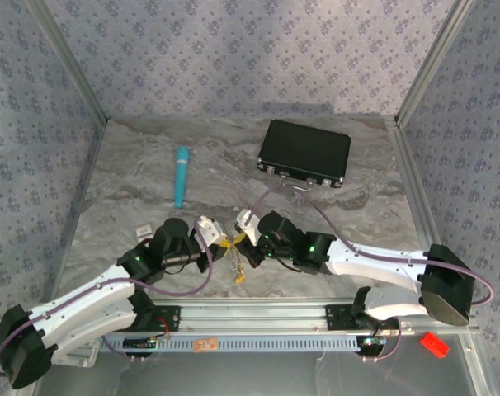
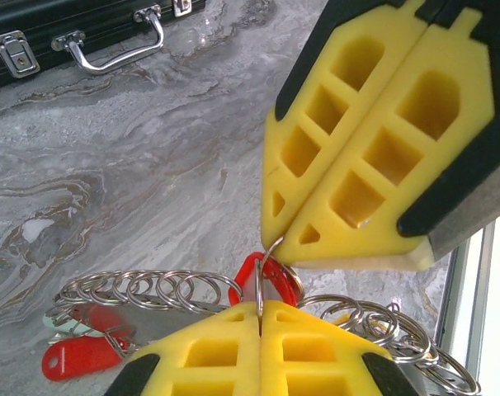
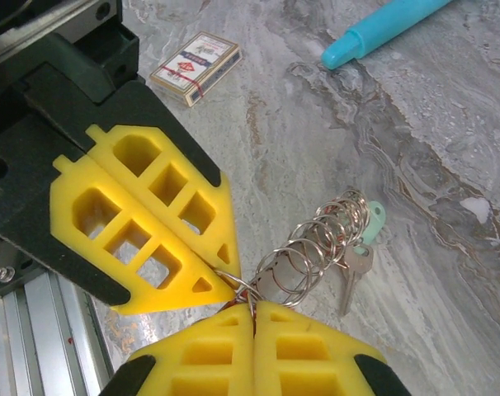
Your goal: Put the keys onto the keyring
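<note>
Since the keyring shows as one short run of wire spanning both sets of fingertips, neither arm is nearer. Left gripper and right gripper meet tip to tip, each clamped tight on that wire, low over the marble tabletop, near side, centre. Small split rings sit in a row to either side of the pinch, with the keys trailing off them. They look threaded, but can't confirm all. Card pack, teal tube and black case lie well apart. Nothing in the way.
</note>
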